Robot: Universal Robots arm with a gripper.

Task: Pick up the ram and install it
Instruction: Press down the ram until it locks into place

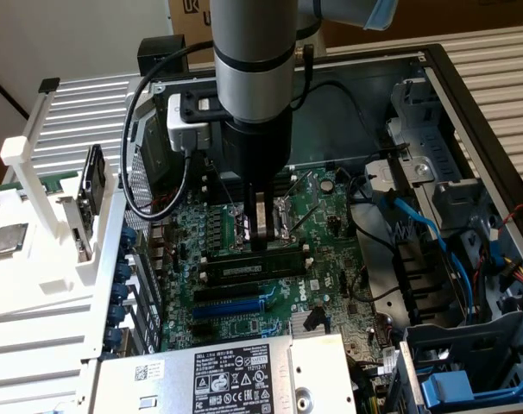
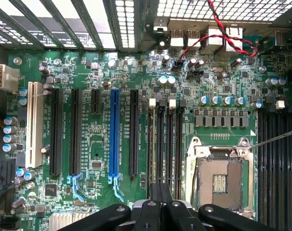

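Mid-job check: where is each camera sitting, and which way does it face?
Exterior view: off the arm, above the open computer case, looking down at the motherboard; the arm and gripper show.
Wrist view: on the wrist, facing straight down onto the motherboard; the gripper, shut, shows.
Shared: motherboard, gripper, long blue slot.

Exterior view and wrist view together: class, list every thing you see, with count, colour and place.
motherboard: one, green, inside the open case
ram: one, dark green, along a slot below the gripper
long slot: one, blue, among black slots
processor socket: one, silver-framed, beside the memory slots
cables: several, blue, exterior view's right
rack: one, white, exterior view's left
gripper: one, black, shut, just above the ram
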